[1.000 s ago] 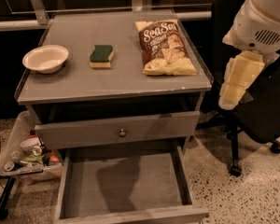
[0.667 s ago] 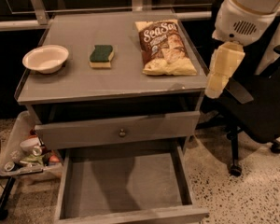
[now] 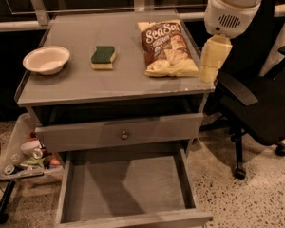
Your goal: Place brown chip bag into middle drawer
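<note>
The brown chip bag (image 3: 167,47) lies flat on the right part of the grey cabinet top (image 3: 76,82), with its "Sea Salt" script facing up. My gripper (image 3: 210,74) hangs from the white arm (image 3: 230,6) at the cabinet's right edge, just right of the bag's lower corner and apart from it. It holds nothing. The middle drawer (image 3: 128,189) is pulled out at the bottom of the view, and its flat grey floor is bare.
A green-and-yellow sponge (image 3: 103,57) and a white bowl (image 3: 46,59) sit left of the bag on the top. A shut drawer front with a round knob (image 3: 124,135) is above the open drawer. A black office chair (image 3: 261,103) stands to the right, and a cluttered bin (image 3: 26,158) to the left.
My arm and gripper have moved left from beside the cabinet, closer to the right side of the chip bag. The bag, sponge, bowl and drawer have not moved.
</note>
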You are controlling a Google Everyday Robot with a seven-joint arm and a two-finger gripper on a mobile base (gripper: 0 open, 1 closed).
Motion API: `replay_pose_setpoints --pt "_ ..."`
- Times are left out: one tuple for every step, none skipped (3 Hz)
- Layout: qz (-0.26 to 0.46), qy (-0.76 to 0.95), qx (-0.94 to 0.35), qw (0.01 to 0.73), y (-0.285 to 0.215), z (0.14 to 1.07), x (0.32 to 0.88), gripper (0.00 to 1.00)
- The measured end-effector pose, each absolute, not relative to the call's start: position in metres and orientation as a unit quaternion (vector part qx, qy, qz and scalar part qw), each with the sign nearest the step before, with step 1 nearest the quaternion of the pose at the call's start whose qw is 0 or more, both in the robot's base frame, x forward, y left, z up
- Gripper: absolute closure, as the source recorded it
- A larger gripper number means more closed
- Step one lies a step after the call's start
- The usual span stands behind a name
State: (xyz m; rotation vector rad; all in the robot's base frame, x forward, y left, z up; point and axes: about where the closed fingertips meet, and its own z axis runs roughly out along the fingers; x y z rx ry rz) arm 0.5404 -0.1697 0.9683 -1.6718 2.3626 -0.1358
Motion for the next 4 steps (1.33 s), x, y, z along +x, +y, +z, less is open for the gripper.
replay_pose_setpoints --pt "-0.036 0.822 -0.55 0.141 -0.161 0.965 0.567 0.0" --pt "-0.008 0.847 -0.511 0.146 -0.158 0.955 0.605 0.0" --pt "0.011 0.865 -0.478 0.153 -0.156 0.953 0.644 0.0" --pt "0.018 0.877 -0.453 0.16 -0.151 0.951 0.674 0.0"
